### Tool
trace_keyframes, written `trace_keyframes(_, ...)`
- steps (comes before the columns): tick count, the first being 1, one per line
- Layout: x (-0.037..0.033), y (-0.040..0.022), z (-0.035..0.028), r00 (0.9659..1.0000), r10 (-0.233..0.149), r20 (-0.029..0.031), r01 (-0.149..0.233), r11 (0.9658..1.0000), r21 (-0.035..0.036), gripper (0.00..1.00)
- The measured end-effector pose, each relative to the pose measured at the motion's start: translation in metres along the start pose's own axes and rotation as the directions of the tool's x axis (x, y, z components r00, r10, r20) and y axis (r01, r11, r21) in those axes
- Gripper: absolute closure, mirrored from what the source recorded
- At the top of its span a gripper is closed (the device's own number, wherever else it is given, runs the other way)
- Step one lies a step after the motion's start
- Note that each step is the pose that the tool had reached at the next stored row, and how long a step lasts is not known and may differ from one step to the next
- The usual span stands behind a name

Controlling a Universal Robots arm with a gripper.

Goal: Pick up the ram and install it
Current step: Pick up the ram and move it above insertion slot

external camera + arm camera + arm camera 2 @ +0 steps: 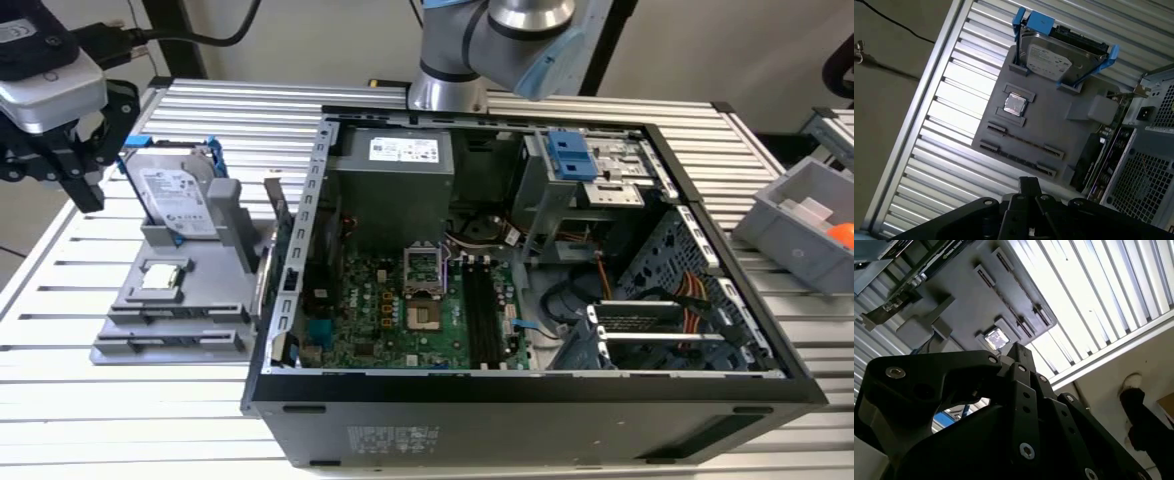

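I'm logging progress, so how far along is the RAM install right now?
Nothing looks installed: the motherboard's long black slots look empty. The gripper hangs beside the gray holder, carrying nothing visible. A thin strip in the holder, possibly the ram, awaits pickup and seating.

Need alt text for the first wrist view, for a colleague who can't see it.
The camera looks past the black gripper onto a grey parts tray on the slatted table. On it a blue-framed hard drive stands upright, a square silver chip beside it; the computer case adjoins.
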State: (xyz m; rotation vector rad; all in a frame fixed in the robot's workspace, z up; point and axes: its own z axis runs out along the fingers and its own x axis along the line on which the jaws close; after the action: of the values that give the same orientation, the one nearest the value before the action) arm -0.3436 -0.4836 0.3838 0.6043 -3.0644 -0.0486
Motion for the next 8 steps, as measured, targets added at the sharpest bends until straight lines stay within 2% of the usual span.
trace_keyframes(8,0.0,0.0,0.0,0.9998,-0.019,-0.0006,0.019,0.9998,0.0002,1.0)
